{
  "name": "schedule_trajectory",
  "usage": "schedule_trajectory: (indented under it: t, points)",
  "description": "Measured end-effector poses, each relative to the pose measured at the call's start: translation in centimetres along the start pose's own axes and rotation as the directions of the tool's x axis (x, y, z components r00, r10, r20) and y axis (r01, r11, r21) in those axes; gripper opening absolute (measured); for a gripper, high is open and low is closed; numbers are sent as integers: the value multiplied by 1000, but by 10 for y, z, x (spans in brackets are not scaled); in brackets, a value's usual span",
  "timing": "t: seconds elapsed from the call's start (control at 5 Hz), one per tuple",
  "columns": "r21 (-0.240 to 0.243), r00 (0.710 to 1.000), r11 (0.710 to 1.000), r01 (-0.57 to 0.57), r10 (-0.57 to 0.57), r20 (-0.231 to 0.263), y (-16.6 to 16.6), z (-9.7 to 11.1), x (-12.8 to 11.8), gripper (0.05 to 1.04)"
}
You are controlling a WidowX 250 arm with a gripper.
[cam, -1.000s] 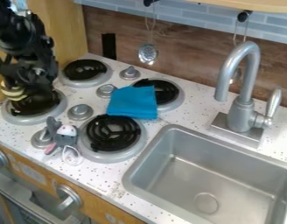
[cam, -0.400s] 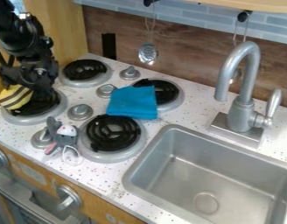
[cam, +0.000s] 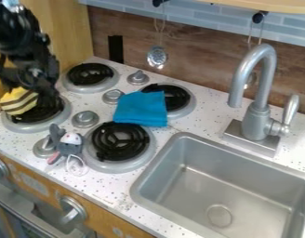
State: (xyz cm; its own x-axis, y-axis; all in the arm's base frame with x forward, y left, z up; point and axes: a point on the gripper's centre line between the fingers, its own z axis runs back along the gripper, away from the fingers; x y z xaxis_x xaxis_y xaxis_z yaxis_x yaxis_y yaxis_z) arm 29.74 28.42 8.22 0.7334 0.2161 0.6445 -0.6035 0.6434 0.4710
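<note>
Gripper [cam: 42, 92] is hanging over the left-hand burner [cam: 32, 128] at the upper left of the view. Yellow-and-brown striped item [cam: 18, 101] is sitting directly beside the gripper, on the side toward the view's left edge, and is overlapping that burner in the view. Dark parts of the gripper are covering the item's upper right portion; grasp and contact are remaining indeterminate. Whether the gripper is spreading or pressing together cannot be told, since its black tip is blending into the black coil. The view's upper left corner is cutting off the arm [cam: 15, 35]. Grey plush toy [cam: 69, 145] is lying nearer the camera, between a knob and the front burner [cam: 120, 166]. Blue cloth [cam: 141, 109] is partly covering another burner [cam: 187, 108].
</note>
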Motion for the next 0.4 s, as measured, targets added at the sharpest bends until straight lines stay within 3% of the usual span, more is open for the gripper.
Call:
schedule_trajectory:
  t: [0.2, 0.4]
  points:
    - [-66, 995, 998, 2, 5, 102, -7, 32, 13, 1009]
    - [-63, 994, 998, -1, 8, 112, -6, 34, 16, 1009]
